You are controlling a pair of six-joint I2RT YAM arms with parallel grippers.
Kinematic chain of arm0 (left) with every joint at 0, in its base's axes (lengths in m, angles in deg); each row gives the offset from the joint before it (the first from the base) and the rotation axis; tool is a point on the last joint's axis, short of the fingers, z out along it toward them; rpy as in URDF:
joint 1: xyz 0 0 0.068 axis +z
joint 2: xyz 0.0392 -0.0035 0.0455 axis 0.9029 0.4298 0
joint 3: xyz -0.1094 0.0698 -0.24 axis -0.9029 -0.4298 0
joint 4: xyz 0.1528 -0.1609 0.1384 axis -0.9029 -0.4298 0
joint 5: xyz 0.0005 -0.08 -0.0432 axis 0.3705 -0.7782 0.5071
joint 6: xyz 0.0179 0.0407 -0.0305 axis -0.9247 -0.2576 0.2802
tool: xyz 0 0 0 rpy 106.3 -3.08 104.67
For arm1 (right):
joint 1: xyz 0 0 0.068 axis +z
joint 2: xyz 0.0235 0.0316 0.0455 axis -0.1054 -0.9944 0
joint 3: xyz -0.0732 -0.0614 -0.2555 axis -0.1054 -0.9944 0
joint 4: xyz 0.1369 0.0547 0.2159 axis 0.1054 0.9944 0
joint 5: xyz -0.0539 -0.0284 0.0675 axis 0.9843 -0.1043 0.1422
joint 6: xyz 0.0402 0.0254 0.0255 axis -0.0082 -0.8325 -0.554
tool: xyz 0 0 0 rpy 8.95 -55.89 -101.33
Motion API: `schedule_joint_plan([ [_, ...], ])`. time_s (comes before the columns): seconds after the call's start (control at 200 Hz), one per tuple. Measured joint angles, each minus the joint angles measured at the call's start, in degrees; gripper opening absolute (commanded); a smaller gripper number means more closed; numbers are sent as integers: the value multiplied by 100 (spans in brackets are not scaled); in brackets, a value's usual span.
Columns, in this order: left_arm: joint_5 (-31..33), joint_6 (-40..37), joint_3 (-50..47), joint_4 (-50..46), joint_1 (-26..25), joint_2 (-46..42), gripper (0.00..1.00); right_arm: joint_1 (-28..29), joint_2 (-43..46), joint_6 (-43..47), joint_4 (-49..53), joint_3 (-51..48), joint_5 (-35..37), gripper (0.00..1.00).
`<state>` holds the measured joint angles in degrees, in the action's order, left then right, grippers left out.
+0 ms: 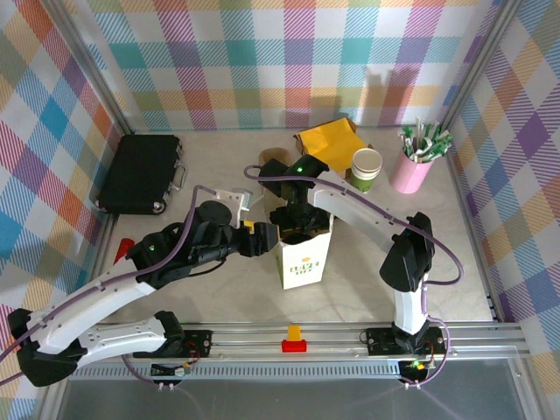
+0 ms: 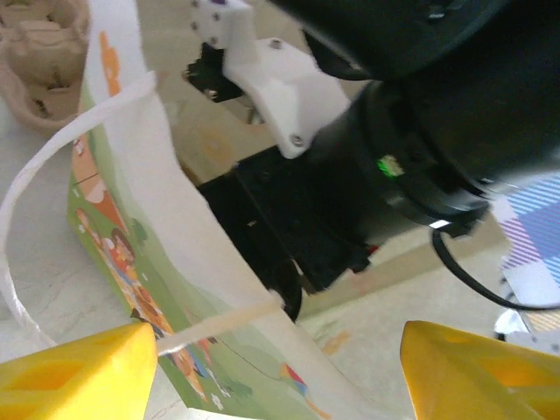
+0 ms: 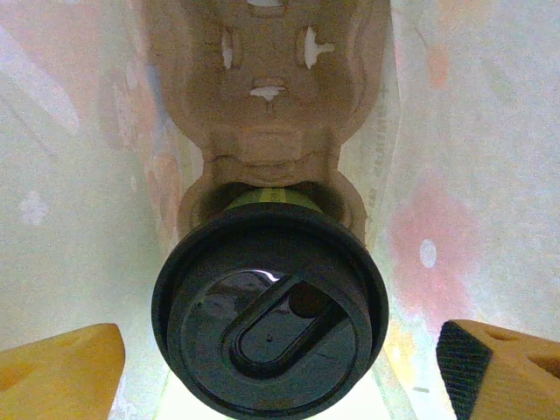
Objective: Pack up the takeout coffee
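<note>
One takeout coffee (image 3: pixel 269 306), black-lidded, seated in one cardboard carrier (image 3: pixel 267 105) inside one paper bag (image 1: pixel 304 255) on the desk (image 1: pixel 350 297). Right fingers (image 3: pixel 61 372) open, flanking the lid without touching it. Left fingers (image 2: pixel 79 376) open, beside the bag's rim. One lidless cup (image 1: pixel 367 166), one pink straw holder (image 1: pixel 411 173), one black case (image 1: pixel 140 173).

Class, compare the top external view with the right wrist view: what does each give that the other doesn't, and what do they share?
Top external gives the surroundings: a black case, a lidless cup and a pink straw holder. Right wrist gives the inside: the takeout coffee, black lid up, sitting in a cardboard carrier. Shared: the paper bag and the open right gripper in its mouth.
</note>
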<state>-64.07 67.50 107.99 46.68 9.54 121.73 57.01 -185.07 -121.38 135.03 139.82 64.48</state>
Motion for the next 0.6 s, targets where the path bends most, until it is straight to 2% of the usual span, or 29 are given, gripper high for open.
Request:
schedule_joint_plan([
  [0.22, 385, 195, 0, -72, 31, 92, 67, 0, 4, 2, 0, 0, 0, 93],
  [0.6, 728, 280, 0, -553, 39, 76, 67, 0, 83, 4, 17, 52, 0, 93],
])
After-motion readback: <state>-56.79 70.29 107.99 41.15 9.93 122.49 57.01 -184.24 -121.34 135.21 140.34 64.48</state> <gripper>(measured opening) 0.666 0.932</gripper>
